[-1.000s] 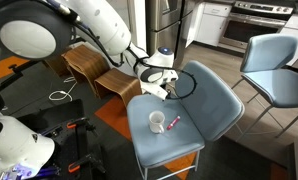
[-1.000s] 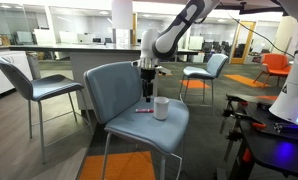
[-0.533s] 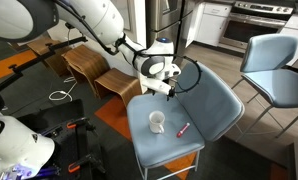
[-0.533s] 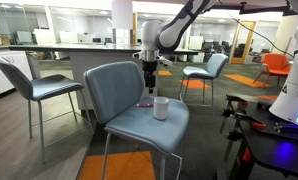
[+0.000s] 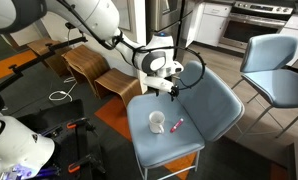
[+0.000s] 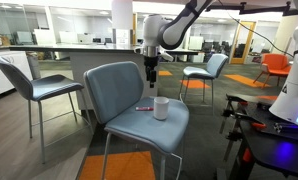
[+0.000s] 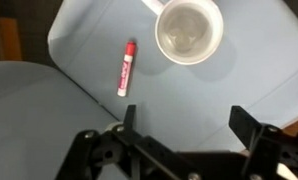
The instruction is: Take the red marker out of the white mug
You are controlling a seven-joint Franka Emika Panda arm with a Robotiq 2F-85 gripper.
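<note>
The red marker (image 7: 126,67) lies flat on the blue-grey chair seat (image 7: 219,100), beside the white mug (image 7: 189,33), which stands upright and looks empty. In both exterior views the marker (image 5: 176,127) (image 6: 144,108) lies on the seat a short way from the mug (image 5: 157,122) (image 6: 161,107). My gripper (image 7: 184,118) is open and empty. It hangs well above the seat, near the chair's backrest (image 5: 173,88) (image 6: 150,76).
The chair's backrest (image 6: 114,85) rises just beside the gripper. Another blue-grey chair (image 5: 274,62) stands nearby, and wooden stools (image 5: 89,66) sit behind. A black cart (image 6: 274,140) and white robot parts (image 5: 14,145) stand close to the chair.
The gripper has risen away from the seat and moved toward the backrest, open and empty. The red marker stays lying on the seat beside the mug.
</note>
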